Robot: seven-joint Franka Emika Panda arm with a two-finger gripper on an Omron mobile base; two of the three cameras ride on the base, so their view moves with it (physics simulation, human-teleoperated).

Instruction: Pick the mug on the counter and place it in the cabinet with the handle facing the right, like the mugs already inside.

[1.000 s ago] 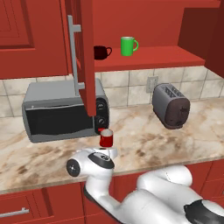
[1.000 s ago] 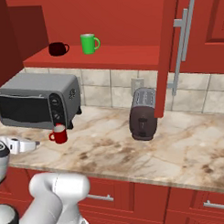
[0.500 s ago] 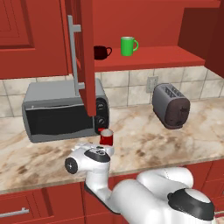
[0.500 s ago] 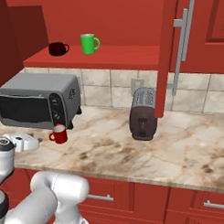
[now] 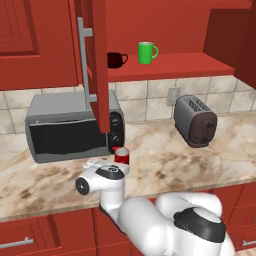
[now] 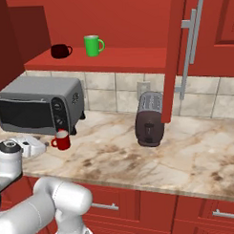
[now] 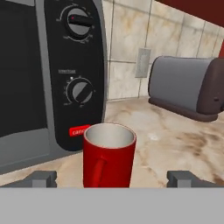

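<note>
Red mug point(image 7: 108, 155) upright on the counter point(image 5: 165, 160), just in front of the toaster oven point(image 5: 70, 127), dead ahead between the spread fingertips point(image 7: 41, 178); gripper point(image 7: 111, 179) holds nothing, handle point(image 7: 97, 171) faces it

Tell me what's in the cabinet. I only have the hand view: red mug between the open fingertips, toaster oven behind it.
Observer: Two mugs stand on the shelf, a dark mug and, to its right, a green mug.
Operator: Handles which way?
Observer: Both handles point right, seen from either base view.
Operator: Door?
Observer: The door stands open, left of the dark mug, and hangs above the toaster oven.
</note>
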